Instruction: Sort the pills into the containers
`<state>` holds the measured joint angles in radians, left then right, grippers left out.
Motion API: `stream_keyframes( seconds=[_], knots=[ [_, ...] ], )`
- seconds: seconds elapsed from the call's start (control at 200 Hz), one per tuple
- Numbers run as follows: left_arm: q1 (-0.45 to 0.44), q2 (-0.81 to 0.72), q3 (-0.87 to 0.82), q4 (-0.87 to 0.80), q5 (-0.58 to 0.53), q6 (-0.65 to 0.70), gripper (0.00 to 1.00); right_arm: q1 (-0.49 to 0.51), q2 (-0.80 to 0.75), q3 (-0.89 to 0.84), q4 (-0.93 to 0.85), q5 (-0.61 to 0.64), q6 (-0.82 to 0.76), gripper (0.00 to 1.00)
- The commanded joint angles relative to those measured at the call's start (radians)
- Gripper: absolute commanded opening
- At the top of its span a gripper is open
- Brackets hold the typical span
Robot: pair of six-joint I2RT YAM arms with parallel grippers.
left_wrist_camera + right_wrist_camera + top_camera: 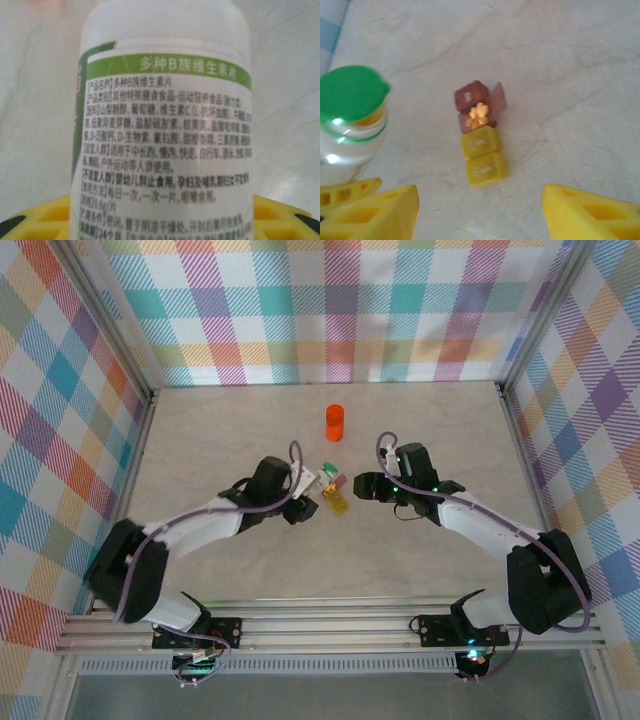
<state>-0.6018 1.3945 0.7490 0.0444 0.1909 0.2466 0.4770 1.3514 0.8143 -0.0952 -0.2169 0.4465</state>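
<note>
White bottle (165,125) within left pincer (306,492)

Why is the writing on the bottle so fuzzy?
Left wrist view: the bottle sits very close to the lens, so its label is soft, worst near the bottom. Right wrist view: the green cap is blurred too, with bright glints below it; the pill box is clearer. Top view: even light, no hard shadows.

The table (220,440) has a pale top with a faint marble pattern. On three sides of it stand walls (330,310) of cloth with coloured checks. Slanted metal posts (105,320) stand at the far corners, and a metal rail (330,625) runs along the near edge.
</note>
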Motion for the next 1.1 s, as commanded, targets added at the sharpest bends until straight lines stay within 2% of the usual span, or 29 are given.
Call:
stream_keyframes(
  seconds=[0.0,0.09,0.195,0.305,0.495,0.595,0.725,0.885,1.095],
  knots=[
    [0.036,-0.179,-0.156,0.475,0.180,-0.029,0.00,-0.003,-0.087,0.067,-0.026,-0.130,0.009,0.67],
    [0.048,-0.257,-0.230,0.623,0.217,-0.026,0.00,0.001,-0.153,0.101,0.011,-0.274,-0.031,0.68],
    [0.053,-0.288,-0.225,0.650,0.310,-0.028,0.00,0.015,-0.181,0.173,0.018,-0.463,-0.164,0.73],
    [0.053,-0.312,-0.220,0.677,0.366,-0.044,0.00,0.032,-0.154,0.270,-0.043,-0.565,-0.257,0.72],
    [0.053,-0.345,-0.236,0.701,0.359,-0.042,0.00,0.102,-0.114,0.367,-0.095,-0.477,-0.312,0.70],
    [0.053,-0.353,-0.238,0.698,0.359,-0.041,0.00,0.124,-0.092,0.397,-0.100,-0.484,-0.311,0.70],
    [0.053,-0.350,-0.234,0.686,0.394,-0.043,0.00,0.160,-0.052,0.431,-0.146,-0.439,-0.349,0.70],
    [0.053,-0.314,-0.222,0.680,0.427,-0.053,0.00,0.200,-0.029,0.443,-0.141,-0.462,-0.366,0.70],
    [0.039,-0.273,-0.185,0.644,0.473,-0.046,0.00,0.221,-0.007,0.453,-0.175,-0.405,-0.365,0.65]
  ],
)
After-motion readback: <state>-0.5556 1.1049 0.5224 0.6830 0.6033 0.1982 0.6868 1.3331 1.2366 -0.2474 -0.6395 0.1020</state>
